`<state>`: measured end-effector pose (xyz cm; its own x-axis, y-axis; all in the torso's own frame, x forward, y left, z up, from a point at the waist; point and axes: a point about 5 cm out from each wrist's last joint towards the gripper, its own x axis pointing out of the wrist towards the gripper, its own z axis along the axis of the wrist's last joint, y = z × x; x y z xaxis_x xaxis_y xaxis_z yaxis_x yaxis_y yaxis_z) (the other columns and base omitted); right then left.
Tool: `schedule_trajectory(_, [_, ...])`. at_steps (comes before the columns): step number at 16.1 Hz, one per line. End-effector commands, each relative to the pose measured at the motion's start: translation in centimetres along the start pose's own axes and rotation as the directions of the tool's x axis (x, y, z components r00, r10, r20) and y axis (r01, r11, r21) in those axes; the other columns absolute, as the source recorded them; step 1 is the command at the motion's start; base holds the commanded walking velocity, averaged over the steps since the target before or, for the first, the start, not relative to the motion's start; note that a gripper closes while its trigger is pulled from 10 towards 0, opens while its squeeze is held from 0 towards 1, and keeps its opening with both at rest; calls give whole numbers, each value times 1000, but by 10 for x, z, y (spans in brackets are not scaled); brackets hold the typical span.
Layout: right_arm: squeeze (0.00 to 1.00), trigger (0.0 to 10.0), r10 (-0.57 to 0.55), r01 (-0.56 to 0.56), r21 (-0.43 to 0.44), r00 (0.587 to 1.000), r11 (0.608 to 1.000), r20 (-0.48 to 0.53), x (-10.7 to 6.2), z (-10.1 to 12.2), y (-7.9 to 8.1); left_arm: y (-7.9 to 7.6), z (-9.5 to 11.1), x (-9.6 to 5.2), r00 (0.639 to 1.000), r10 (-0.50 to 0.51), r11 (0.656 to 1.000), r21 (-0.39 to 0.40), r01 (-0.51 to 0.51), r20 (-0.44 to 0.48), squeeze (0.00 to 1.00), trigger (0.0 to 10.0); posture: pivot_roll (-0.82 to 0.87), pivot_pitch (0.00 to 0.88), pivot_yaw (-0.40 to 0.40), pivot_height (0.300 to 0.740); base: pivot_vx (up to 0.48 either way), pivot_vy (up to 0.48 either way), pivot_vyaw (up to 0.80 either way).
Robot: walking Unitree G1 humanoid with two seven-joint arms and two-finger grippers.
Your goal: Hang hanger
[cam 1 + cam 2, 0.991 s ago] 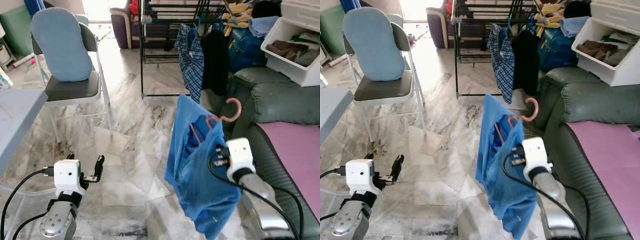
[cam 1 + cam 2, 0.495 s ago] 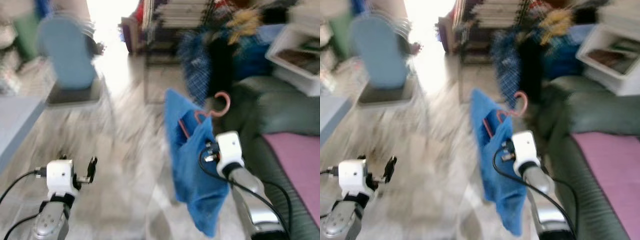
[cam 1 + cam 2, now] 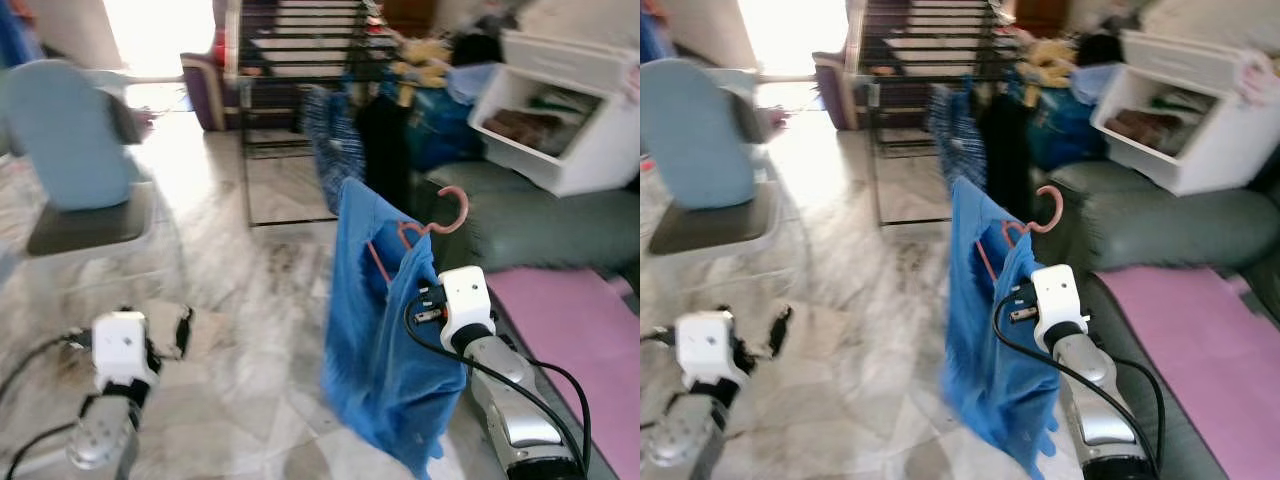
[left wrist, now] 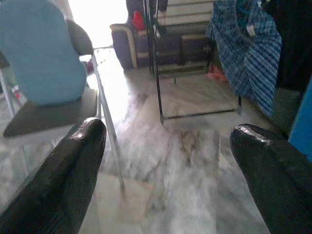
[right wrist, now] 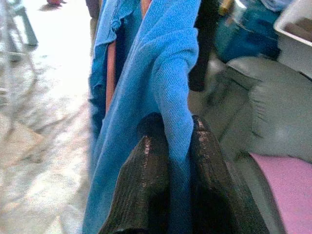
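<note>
A pink hanger [image 3: 440, 220] carries a blue garment [image 3: 375, 330], held up in front of me. My right gripper [image 5: 170, 156] is shut on the garment's fabric, with its black fingers [image 5: 146, 161] pinching a fold; the hanger's hook [image 3: 1048, 210] rises above the cloth. Ahead stands a black drying rack [image 3: 290, 60] with a checked shirt [image 3: 330, 130] and a dark garment [image 3: 385, 140] hanging from it. My left gripper [image 4: 168, 141] is open and holds nothing, low at the left over the floor [image 3: 240, 270].
A folding chair with a light blue cushion [image 3: 70, 140] stands at the left. A green sofa [image 3: 540, 215] with a pink cover [image 3: 570, 330] lies at the right. A white bin [image 3: 560, 120] of clothes sits above the sofa.
The camera has swung to the right, so the chair sits further left. The right gripper still holds the blue garment on its hanger.
</note>
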<state>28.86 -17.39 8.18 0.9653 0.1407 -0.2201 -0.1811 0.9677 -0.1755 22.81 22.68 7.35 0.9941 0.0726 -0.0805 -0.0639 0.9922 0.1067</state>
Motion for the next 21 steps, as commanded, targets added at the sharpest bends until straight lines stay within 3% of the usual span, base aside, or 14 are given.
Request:
schedule_trajectory(1, [0, 10000, -20, 20, 0, 999, 1000, 34, 2, 7, -7, -3, -1, 0, 1000, 11, 1000, 13, -11, -10, 0, 10000, -67, 0, -26, 736, 0, 0, 0])
schedule_trajectory(4, [0, 10000, -18, 18, 1, 999, 1000, 40, 6, 10, -5, -5, 1, 3, 999, 31, 999, -8, -31, -8, 0, 10000, -96, 0, -15, 736, 0, 0, 0])
schedule_trajectory(8, [0, 10000, -22, 20, 17, 995, 1000, 101, 14, 25, 8, -5, 2, 8, 999, 36, 999, -12, -36, -15, 0, 10000, -111, 0, 17, 736, 0, 0, 722])
schedule_trajectory(11, [0, 10000, -41, 38, 48, 996, 998, 79, 13, 18, 10, -3, 4, 14, 999, 30, 999, -12, -30, -10, 0, 10000, -113, 0, 29, 736, 0, 0, 658])
schedule_trajectory(15, [0, 10000, -97, 92, 61, 992, 994, 77, 18, 20, 5, -8, 3, 16, 1000, -24, 998, -57, 23, -12, 0, 10000, -113, 0, 43, 736, 0, 60, 0])
schedule_trajectory(21, [0, 10000, -109, 104, 62, 991, 993, 79, 19, 21, 3, -10, 8, 19, 999, -52, 997, -58, 53, 13, 0, 10000, -107, 0, 33, 736, 306, 309, 0])
